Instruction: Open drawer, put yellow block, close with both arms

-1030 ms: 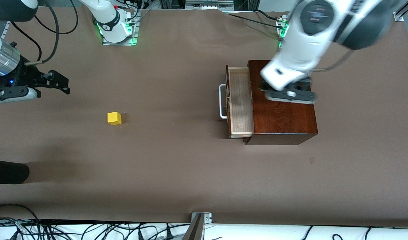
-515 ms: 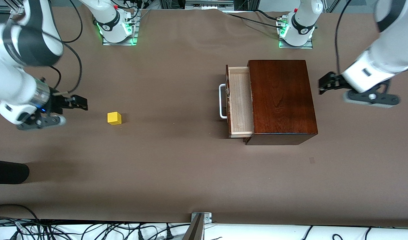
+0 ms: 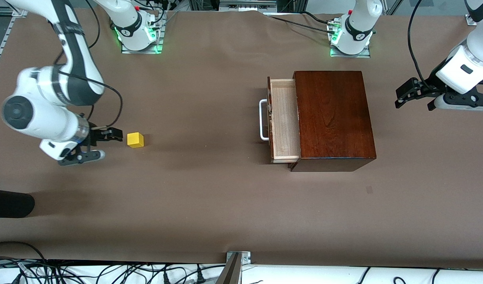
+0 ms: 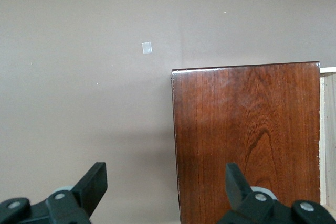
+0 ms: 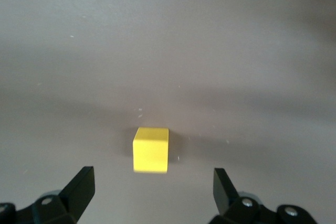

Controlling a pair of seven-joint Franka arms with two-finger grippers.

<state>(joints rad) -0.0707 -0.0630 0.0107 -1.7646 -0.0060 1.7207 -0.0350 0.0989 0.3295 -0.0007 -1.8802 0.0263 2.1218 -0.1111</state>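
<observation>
The yellow block (image 3: 135, 140) sits on the brown table toward the right arm's end. My right gripper (image 3: 114, 136) is still well above the table, coming down toward it, open, apart from it. In the right wrist view the yellow block (image 5: 151, 149) lies just ahead of the right gripper (image 5: 152, 187), with nothing between the fingers. The drawer (image 3: 284, 120) stands pulled out of the dark box (image 3: 334, 118), its pale tray empty and its white handle (image 3: 263, 120) facing the block. My left gripper (image 3: 403, 94) is open over the table beside the box. In the left wrist view the left gripper (image 4: 164, 182) faces the box top (image 4: 247, 140).
A black rounded object (image 3: 8, 203) pokes in at the right arm's end, near the front edge. The arm bases (image 3: 138, 35) (image 3: 349, 39) stand along the back. Cables and a metal bracket (image 3: 237, 260) line the front edge. A small pale mark (image 4: 147, 48) lies on the cloth.
The right arm swung in and came down toward the yellow block. The left arm left the box top and went out toward its own end. Block and drawer stayed put.
</observation>
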